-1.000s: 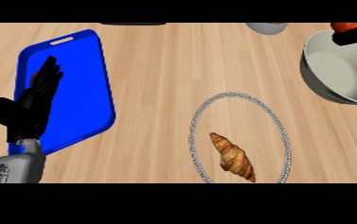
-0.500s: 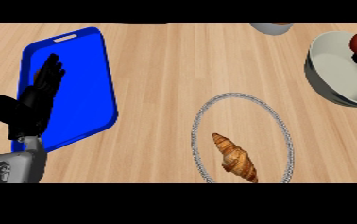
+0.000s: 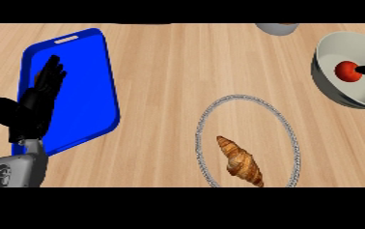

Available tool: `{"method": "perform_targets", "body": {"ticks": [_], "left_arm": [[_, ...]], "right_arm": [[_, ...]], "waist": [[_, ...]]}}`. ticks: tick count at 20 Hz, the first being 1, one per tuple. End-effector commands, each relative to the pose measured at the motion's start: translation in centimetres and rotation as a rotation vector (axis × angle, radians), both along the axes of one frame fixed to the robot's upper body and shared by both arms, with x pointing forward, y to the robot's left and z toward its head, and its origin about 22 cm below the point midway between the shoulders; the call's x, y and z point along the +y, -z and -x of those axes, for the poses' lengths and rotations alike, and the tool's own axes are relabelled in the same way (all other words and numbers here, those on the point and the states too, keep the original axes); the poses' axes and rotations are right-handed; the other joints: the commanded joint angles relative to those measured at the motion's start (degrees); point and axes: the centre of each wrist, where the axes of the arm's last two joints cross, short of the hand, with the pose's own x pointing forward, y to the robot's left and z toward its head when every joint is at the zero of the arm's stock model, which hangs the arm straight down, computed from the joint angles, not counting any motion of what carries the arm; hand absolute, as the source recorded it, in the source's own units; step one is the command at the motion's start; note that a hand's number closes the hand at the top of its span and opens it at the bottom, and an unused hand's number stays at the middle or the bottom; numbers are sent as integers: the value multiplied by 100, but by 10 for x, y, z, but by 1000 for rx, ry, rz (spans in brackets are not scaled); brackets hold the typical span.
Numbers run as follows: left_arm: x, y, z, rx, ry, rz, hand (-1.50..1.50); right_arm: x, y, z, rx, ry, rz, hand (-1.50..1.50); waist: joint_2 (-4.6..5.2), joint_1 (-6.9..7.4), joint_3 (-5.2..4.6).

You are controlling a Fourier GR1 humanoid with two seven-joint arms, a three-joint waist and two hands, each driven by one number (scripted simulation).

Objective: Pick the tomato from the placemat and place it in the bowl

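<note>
left hand [image 3: 43, 90] rests at the left edge of the view, fingers straight and relaxed, held over the blue tray [image 3: 89, 102] and holding nothing. the right hand is hardly in view: only a small dark tip [image 3: 360, 69] shows at the right edge, touching the tomato, and whether its fingers are spread or closed i cannot tell. the tomato [image 3: 348, 70] already sits inside the bowl [image 3: 329, 49] at the far right of the bench [image 3: 185, 64], not on any placemat.

judging from that, the placing step looks to be at its end; what remains would be letting go, if the hand has not yet, and lifting clear without tipping the bowl.

near the middle, a croissant [image 3: 241, 161] lies on a clear plate [image 3: 206, 126], apart from all this. a pale cup [image 3: 276, 28] shows at the far edge. no brand, label or writing is readable anywhere.
</note>
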Motion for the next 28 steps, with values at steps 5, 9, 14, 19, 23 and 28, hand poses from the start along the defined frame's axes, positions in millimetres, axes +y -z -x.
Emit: {"method": "perform_targets", "body": {"ticks": [5,9,14,19,23,28], "left_arm": [[-2,-11,-3,-11,-24,16,0],[3,-9,-8,18,-39,-2,0],[3,-8,-3,13,-39,-4,0],[14,3,13,24,-46,8,0],[-6,1,22,9,-51,6,0],[6,-5,-5,30,-49,-2,0]], "right_arm": [[-22,-24,11,-590,85,-264,-150],[-60,-1,53,-669,105,-336,-150],[-102,17,114,-616,93,-379,-150],[-139,12,173,-654,62,-410,-150],[-140,35,204,-688,-7,-497,-150],[-158,0,229,-759,-52,-481,-150]], "waist": [[-62,-177,15],[-46,-219,-2],[-71,-220,-13],[-74,-181,-14],[-114,-257,-25],[-86,-252,-25]]}}
